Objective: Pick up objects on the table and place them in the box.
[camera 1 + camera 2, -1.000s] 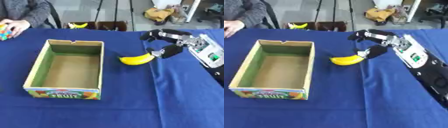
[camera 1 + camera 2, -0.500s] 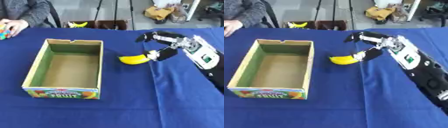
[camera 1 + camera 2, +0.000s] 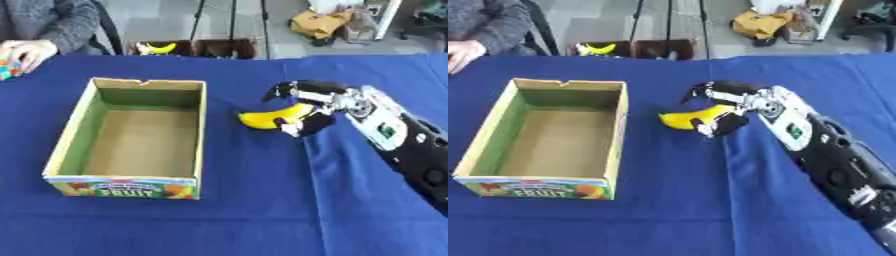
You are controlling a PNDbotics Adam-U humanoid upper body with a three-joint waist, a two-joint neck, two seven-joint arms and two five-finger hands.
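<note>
A yellow banana (image 3: 269, 118) lies on the blue tablecloth just right of an open cardboard fruit box (image 3: 77, 131), which holds nothing. My right hand (image 3: 317, 106) comes in from the right and straddles the banana's right end. Its fingers (image 3: 289, 88) arch above the fruit with a gap, and the thumb (image 3: 304, 128) sits at the banana's lower side. The hand is open around the banana. My left hand shows in neither view.
The blue table (image 3: 236, 210) stretches wide in front of and right of the box. A person sits at the far left edge with a colourful cube (image 3: 7, 68) in hand. Beyond the table, a bin on the floor holds another banana (image 3: 158, 48).
My right hand has come down over the banana's right end, fingers above and thumb below. The banana and the box have stayed in place.
</note>
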